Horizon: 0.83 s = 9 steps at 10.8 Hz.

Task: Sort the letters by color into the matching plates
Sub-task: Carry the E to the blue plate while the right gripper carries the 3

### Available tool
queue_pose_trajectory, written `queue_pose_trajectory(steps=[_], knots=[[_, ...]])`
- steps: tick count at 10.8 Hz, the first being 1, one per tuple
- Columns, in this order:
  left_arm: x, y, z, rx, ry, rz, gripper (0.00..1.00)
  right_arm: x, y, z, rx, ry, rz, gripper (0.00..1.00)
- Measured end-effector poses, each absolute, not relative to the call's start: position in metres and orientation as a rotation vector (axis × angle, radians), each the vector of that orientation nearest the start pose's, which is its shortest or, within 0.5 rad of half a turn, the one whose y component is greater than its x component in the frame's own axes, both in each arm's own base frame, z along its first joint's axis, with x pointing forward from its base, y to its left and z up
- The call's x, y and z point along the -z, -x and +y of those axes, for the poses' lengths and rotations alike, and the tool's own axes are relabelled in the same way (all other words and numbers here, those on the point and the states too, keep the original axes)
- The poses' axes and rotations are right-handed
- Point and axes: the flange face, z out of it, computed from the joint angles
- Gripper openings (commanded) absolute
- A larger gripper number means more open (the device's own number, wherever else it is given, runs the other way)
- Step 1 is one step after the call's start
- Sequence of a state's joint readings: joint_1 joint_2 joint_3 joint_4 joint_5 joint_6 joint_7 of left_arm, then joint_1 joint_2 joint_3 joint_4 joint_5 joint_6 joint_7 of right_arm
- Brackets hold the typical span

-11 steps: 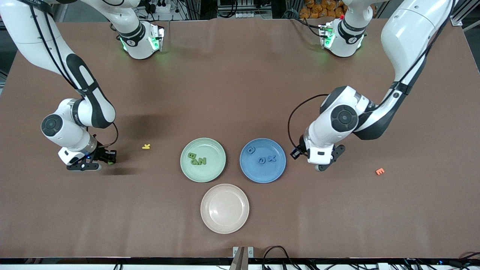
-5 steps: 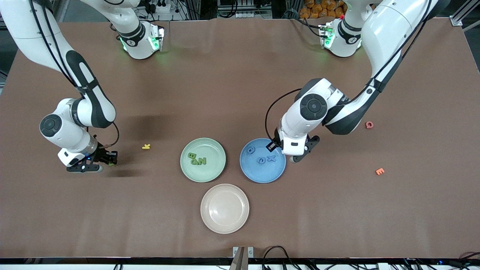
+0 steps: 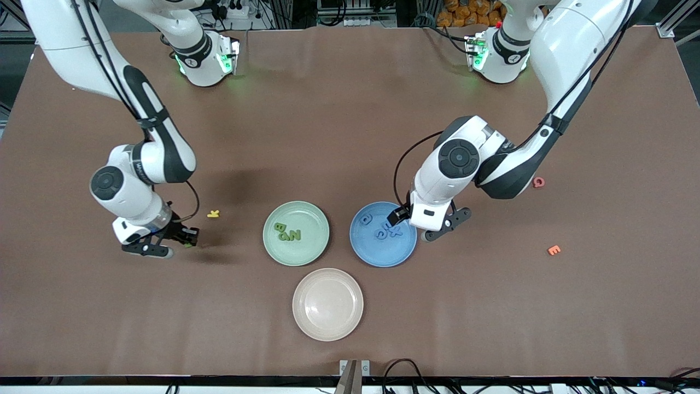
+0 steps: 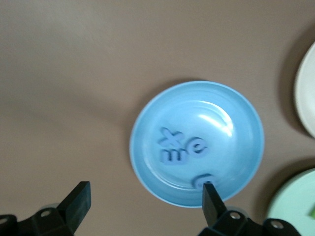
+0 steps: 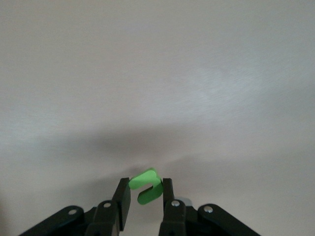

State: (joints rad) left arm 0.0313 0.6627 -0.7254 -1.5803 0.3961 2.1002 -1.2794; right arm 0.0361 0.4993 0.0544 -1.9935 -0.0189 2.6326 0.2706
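Two plates [image 3: 296,257] sit side by side at mid-table, each with a few letters [image 3: 289,233] lying in it. A third plate [image 3: 327,328] sits nearer the front camera, between them. One loose letter [image 3: 213,214] lies on the table toward the right arm's end. Two other letters [image 3: 553,250] lie toward the left arm's end, one nearer the front camera than the other.

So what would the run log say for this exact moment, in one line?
left end effector: open over blue plate rim | right end effector: shut on green letter, over table | blue plate: four blue letters | green plate: three
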Motion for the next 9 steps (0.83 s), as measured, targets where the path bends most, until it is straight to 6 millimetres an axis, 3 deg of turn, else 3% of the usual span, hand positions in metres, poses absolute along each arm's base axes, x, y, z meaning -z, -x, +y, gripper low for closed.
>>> queue_pose_trajectory(steps=[3, 5, 7, 9], knots=[[-0.353, -0.601, -0.319, -0.076, 3.078, -0.441, 1.0, -0.229, -0.618, 0.125, 0.219, 3.032, 0.445, 0.16], [-0.383, -0.612, -0.279, -0.074, 3.05, -0.297, 1.0, -0.228, -0.609, 0.168, 0.203, 3.006, 0.532, 0.17], [-0.417, -0.623, -0.249, -0.091, 3.03, -0.169, 1.0, -0.229, -0.601, 0.209, 0.174, 2.983, 0.623, 0.17], [-0.447, -0.63, -0.224, -0.114, 3.012, -0.056, 1.0, -0.24, -0.593, 0.262, 0.122, 2.963, 0.683, 0.17]])
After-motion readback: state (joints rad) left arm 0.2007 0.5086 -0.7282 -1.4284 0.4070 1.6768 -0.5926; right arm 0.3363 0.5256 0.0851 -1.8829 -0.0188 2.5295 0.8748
